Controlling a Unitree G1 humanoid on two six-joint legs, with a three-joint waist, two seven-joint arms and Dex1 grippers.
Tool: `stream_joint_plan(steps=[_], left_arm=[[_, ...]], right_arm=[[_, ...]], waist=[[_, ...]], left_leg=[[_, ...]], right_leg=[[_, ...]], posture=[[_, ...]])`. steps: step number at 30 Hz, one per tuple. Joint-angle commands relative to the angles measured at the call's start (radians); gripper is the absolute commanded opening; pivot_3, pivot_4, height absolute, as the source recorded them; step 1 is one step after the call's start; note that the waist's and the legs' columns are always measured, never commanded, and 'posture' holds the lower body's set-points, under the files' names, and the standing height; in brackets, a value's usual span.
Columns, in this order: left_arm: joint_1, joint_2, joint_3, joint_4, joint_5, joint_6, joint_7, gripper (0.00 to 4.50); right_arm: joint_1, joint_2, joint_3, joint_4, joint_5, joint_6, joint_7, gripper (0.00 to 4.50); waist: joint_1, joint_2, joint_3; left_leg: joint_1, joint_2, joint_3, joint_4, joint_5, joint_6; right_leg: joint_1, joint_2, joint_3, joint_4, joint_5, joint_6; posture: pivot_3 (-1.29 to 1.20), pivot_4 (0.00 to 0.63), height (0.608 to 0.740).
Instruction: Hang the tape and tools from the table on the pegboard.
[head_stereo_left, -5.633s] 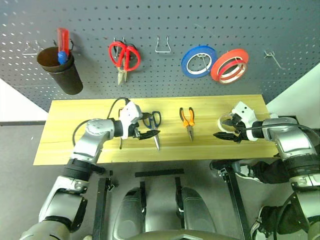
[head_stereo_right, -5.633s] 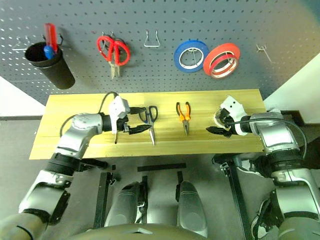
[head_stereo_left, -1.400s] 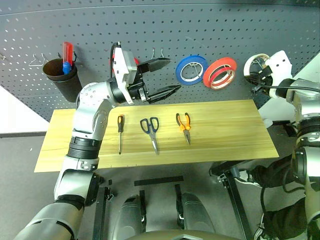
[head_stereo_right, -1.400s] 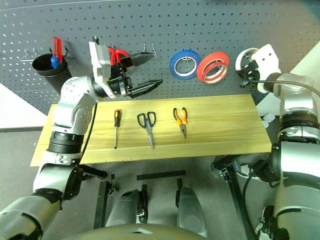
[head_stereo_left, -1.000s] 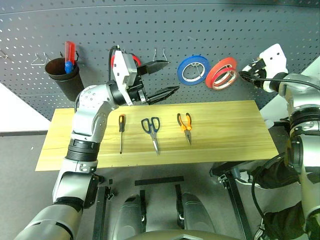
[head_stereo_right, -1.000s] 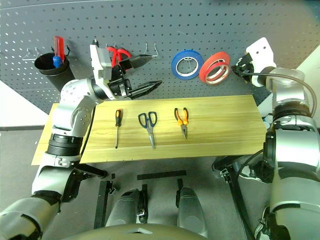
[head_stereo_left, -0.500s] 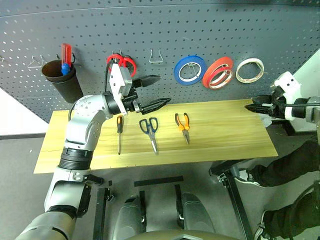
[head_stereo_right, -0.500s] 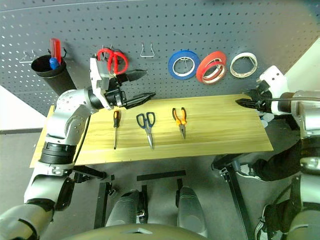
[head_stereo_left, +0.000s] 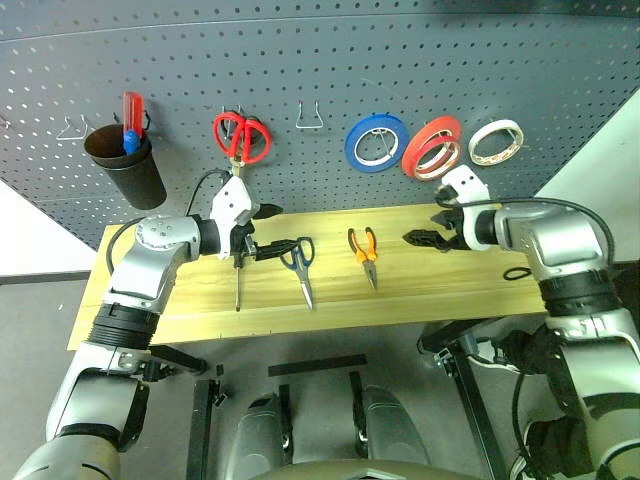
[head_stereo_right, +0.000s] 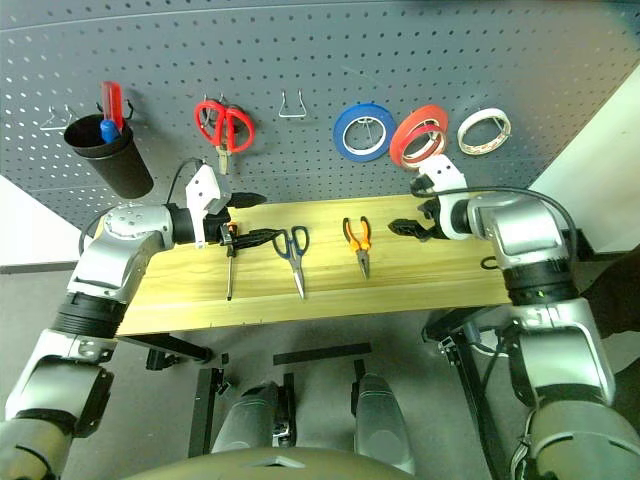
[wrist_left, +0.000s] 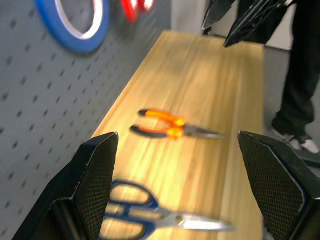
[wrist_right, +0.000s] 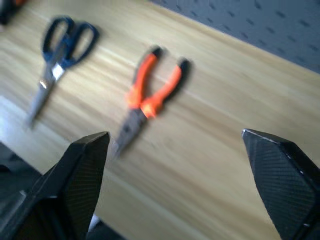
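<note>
The left gripper (head_stereo_left: 272, 228) hangs well above the table (head_stereo_left: 450, 290) with its two black fingers spread and nothing between them. The screwdriver (head_stereo_left: 238, 278) with its black-and-orange handle lies directly beneath it, shaft running toward the table's near edge. Just beyond the fingertips, on the side toward the other arm, lie the blue-handled scissors (head_stereo_left: 299, 264), blades pointing to the near edge; in the left wrist view they sit between the two fingers, blurred.

The right gripper (head_stereo_left: 425, 227) is also over the table, fingers wide apart and empty, pointing toward the left arm. The orange-and-black pliers (head_stereo_left: 364, 252) lie on the wood just ahead of its tips, nose toward the near edge; the right wrist view frames them between the spread fingers, with the scissors further off.

Above and slightly behind the right gripper, the cream tape roll (head_stereo_left: 496, 142) hangs on the pegboard (head_stereo_left: 400, 50), apparently on a hook, though the hook itself is hard to make out. Beside it, further toward the left arm, hang a red-orange roll (head_stereo_left: 432, 147) and a blue roll (head_stereo_left: 375, 142). Above the left gripper hang red-handled scissors (head_stereo_left: 240, 138), and past it a black cup (head_stereo_left: 128, 163) holding a red-and-blue tool (head_stereo_left: 130, 112).
</note>
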Motion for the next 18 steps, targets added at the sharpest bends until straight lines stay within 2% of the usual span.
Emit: stream_joint_plan(steps=[1,7,12,18], left_arm=[[-0.035,-0.019,-0.002,0.092,0.059,-0.099,0.031,4.02],[-0.046,-0.046,-0.008,0.165,0.097,-0.182,0.032,4.02],[-0.046,-0.064,-0.004,0.177,0.098,-0.192,0.033,4.02],[-0.037,-0.076,0.002,0.172,0.094,-0.182,0.037,4.02]], right_arm=[[-0.099,0.084,0.002,0.127,-0.031,-0.03,-0.091,4.48],[-0.212,0.179,0.019,0.333,-0.067,-0.094,-0.14,4.48],[-0.269,0.233,0.027,0.486,-0.098,-0.139,-0.177,4.48],[-0.29,0.271,0.026,0.569,-0.116,-0.182,-0.188,4.48]], waist=[[-0.001,0.0,0.0],[0.001,-0.002,0.013],[0.001,-0.004,0.051],[0.001,-0.003,0.101]], left_leg=[[0.0,0.0,0.0,0.0,0.0,0.0],[0.0,0.0,-0.001,-0.001,-0.001,0.002],[0.0,0.0,-0.001,-0.001,-0.005,0.009],[-0.005,0.001,0.0,-0.001,-0.003,0.005]], right_leg=[[0.0,0.0,0.0,0.0,0.0,0.0],[0.0,0.0,0.0,0.0,0.0,0.0],[-0.001,0.0,0.002,-0.001,0.0,0.0],[-0.008,0.0,0.003,0.002,0.0,0.0]], posture=[[-0.07,0.205,0.732],[-0.04,0.286,0.732],[-0.02,0.345,0.732],[-0.01,0.399,0.732]])
